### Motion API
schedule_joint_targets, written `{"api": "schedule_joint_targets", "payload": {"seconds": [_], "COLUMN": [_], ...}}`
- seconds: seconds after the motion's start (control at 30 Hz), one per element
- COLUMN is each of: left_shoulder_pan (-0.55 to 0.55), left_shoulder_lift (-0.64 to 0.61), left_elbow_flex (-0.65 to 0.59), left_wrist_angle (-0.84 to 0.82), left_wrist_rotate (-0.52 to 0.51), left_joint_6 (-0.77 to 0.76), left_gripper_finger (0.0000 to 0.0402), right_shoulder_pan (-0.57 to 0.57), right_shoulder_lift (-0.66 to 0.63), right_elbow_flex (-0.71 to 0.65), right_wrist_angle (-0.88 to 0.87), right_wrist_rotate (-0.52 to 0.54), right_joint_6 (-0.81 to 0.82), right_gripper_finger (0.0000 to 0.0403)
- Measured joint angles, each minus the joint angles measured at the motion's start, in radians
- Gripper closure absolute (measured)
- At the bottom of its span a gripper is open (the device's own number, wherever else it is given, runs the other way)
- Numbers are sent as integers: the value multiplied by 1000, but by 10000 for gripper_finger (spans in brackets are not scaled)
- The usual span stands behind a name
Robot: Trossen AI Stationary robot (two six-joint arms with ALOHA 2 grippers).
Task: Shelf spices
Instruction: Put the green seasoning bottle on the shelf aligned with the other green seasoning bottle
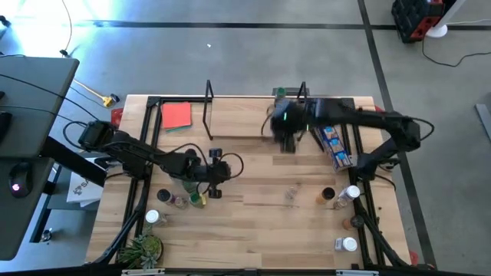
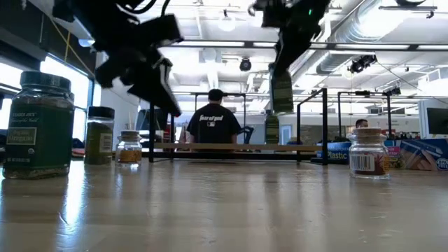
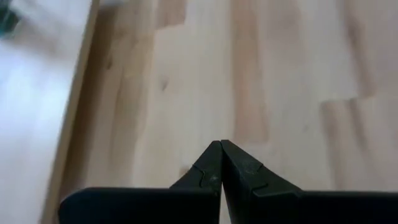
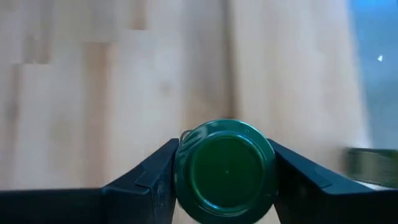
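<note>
My right gripper (image 4: 225,171) is shut on a green-capped spice jar (image 2: 282,91) and hangs over the right part of the shelf (image 1: 245,123), a light board between black end frames. Another jar (image 2: 271,129) stands on the shelf board. My left gripper (image 1: 220,175) is shut and empty, raised over the table's left-middle, beside a cluster of jars (image 1: 182,200). More jars stand at the right near side (image 1: 349,193). In the low view a dark green jar (image 2: 38,126) and a brown-filled jar (image 2: 369,152) stand on their bases close by. My right gripper pinches the jar at its green cap (image 4: 186,168), one finger (image 4: 149,174) on each side. The fingers come from above, pointing down. The jar hangs upright below them, lifted clear above the shelf board (image 2: 231,147).
A long blue box lies right of the shelf, under my right arm. A red-orange card (image 1: 176,115) lies at the far left and a small plant (image 1: 142,247) at the near left corner. A person stands in the room beyond the table (image 2: 213,119).
</note>
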Motion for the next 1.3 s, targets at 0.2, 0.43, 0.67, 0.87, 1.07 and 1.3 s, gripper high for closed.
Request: {"api": "schedule_joint_targets", "payload": {"seconds": [0.2, 0.43, 0.67, 0.87, 1.07, 1.3], "left_shoulder_pan": [42, 58, 59, 58, 58, 58], "left_shoulder_lift": [0, 0, 1, 1, 1, 1], "left_elbow_flex": [0, 0, 0, 0, 0, 0], "left_wrist_angle": [104, 124, 130, 130, 136, 136], "left_wrist_rotate": [134, 154, 152, 152, 152, 152], "left_joint_6": [25, 25, 24, 23, 24, 23], "left_gripper_finger": [402, 402, 401, 402, 402, 402], "right_shoulder_pan": [-240, -342, -373, -408, -430, -432], "right_shoulder_lift": [48, 118, 180, 182, 182, 182], "right_elbow_flex": [-2, -2, -2, -2, -2, -2], "right_wrist_angle": [79, 130, 135, 139, 142, 170], "right_wrist_rotate": [-192, -295, -324, -322, -322, -314], "right_joint_6": [-183, -284, -350, -379, -379, -387], "right_gripper_finger": [213, 213, 213, 213, 213, 185]}}
